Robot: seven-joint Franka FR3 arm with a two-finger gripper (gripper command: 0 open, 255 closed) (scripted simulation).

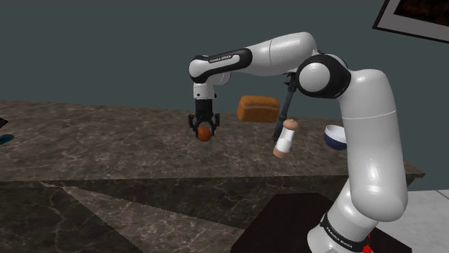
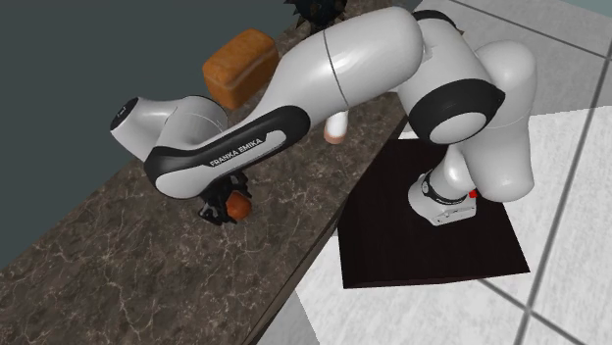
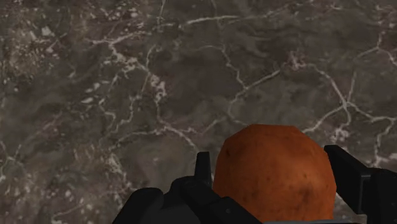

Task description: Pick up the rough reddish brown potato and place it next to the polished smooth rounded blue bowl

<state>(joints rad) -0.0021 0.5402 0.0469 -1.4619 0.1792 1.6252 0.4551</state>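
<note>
Reddish-brown and rough-skinned, the potato (image 3: 275, 172) is between the two black fingers of the gripper (image 1: 204, 130), which is still open around it. It rests on the middle of the dark veined-marble worktop (image 1: 108, 136) and appears not yet to be lifted clear of the surface. The pick-up is judged not yet done, and the grasp is taken as the step in hand.

The blue bowl (image 1: 334, 136) is found near the worktop's end at the shoulder view's right, half hidden behind the arm's upright link. Between potato and bowl a small pale bottle (image 1: 286, 139) is seen, and a brown loaf (image 1: 257, 108) lies toward the back edge.

The next move calls for the potato to be gripped and lifted, then carried toward that end, past the bottle, and lowered onto bare worktop just beside the bowl, not into it. A sliver of the bowl's pale inside can be seen, and nothing is seen in it.
</note>
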